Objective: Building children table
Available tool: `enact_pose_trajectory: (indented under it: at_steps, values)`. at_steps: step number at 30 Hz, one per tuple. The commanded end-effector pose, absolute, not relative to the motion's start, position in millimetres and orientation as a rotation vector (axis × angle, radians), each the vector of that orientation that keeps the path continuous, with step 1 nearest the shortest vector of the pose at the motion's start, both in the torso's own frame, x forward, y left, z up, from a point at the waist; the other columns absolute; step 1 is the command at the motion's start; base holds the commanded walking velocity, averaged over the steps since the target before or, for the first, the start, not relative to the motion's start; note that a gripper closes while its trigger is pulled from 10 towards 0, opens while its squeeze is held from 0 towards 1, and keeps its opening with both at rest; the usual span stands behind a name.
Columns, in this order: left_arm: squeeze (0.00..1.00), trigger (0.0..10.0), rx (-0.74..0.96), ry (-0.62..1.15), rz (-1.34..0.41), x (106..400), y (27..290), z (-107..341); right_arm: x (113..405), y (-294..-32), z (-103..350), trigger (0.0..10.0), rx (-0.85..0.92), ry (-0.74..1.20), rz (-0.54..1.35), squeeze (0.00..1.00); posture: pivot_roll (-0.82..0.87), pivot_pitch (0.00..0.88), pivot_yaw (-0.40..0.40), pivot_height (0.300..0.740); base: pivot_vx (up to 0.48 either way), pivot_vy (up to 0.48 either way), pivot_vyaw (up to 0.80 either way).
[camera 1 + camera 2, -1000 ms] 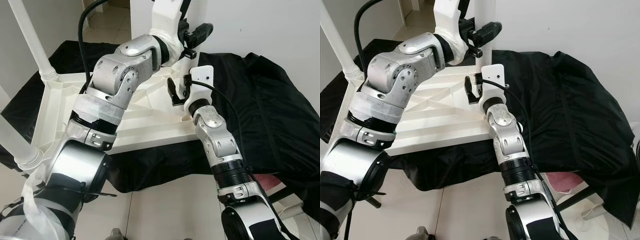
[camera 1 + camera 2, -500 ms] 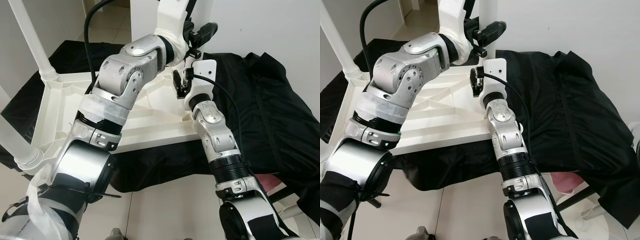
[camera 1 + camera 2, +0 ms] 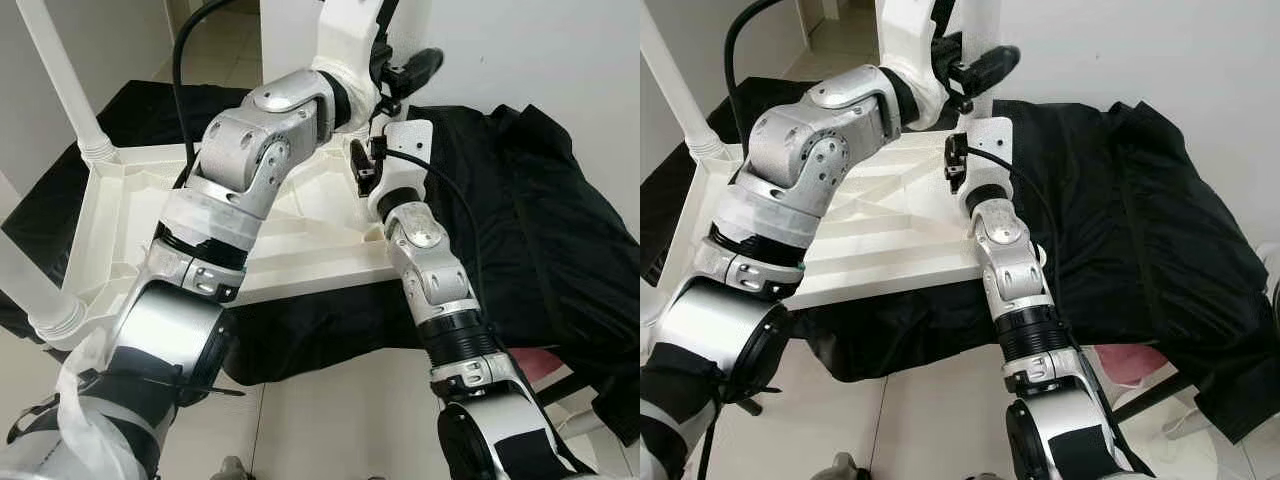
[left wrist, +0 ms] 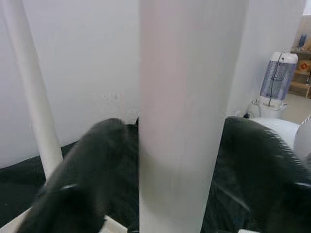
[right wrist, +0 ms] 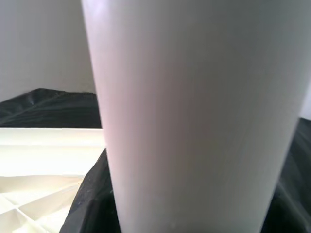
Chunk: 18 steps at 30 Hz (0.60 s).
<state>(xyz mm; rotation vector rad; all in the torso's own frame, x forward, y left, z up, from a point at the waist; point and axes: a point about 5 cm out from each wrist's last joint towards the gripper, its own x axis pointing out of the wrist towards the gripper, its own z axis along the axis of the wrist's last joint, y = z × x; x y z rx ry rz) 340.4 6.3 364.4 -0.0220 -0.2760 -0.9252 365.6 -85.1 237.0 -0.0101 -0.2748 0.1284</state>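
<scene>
Between left fingers [image 4: 92, 170] white leg [image 4: 182, 111]; head views: tabletop [image 3: 300, 250] upturned.

Your head stereo: looks forward-down at table underside [image 3: 300, 240] | both wrist cams: very close on white leg [image 4: 182, 111], shared.

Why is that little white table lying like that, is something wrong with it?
Nothing looks broken. The white table lies upside down on a black cloth, ribbed underside up, legs pointing upward. The left gripper has its fingers on either side of another white leg, with the right gripper close beside it.
</scene>
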Motion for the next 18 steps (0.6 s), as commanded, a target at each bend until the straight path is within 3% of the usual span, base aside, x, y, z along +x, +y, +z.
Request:
enact_pose_trajectory:
  at_steps: [1,10,11,12,13,18]
  values:
    - [1.00,10.0,-0.042,-0.302,-0.999,332.6,2.5,371.3,367.3,-88.1,238.0,10.0,0.006,-0.268,0.109,0.00,0.02,0.049,-0.031,0.740,0.000,0.000,0.00]
    - [1.00,10.0,-0.114,-0.316,-1.017,329.6,8.2,374.3,369.6,-97.0,238.0,10.0,0.015,-0.263,0.080,0.00,0.02,0.051,-0.031,0.740,0.000,0.000,0.00]
    - [0.15,10.0,-0.138,-0.318,-1.016,329.7,12.3,373.3,370.1,-101.2,237.2,10.0,0.019,-0.260,0.070,0.00,0.01,0.052,-0.029,0.740,0.000,0.000,0.00]
    - [0.15,10.0,-0.138,-0.318,-1.016,329.7,12.3,373.3,370.1,-101.2,237.2,10.0,0.019,-0.260,0.070,0.00,0.01,0.052,-0.029,0.740,0.000,0.000,0.00]
    - [0.00,10.0,-0.152,-0.313,-1.011,330.0,15.8,369.6,370.5,-105.9,236.8,10.0,0.023,-0.257,0.064,0.00,0.01,0.054,-0.027,0.740,0.000,0.000,0.00]
    - [0.00,10.0,-0.165,-0.286,-0.977,331.8,23.5,353.7,371.3,-123.2,235.9,10.0,0.027,-0.256,0.025,0.00,0.01,0.054,-0.028,0.740,0.000,0.000,0.00]
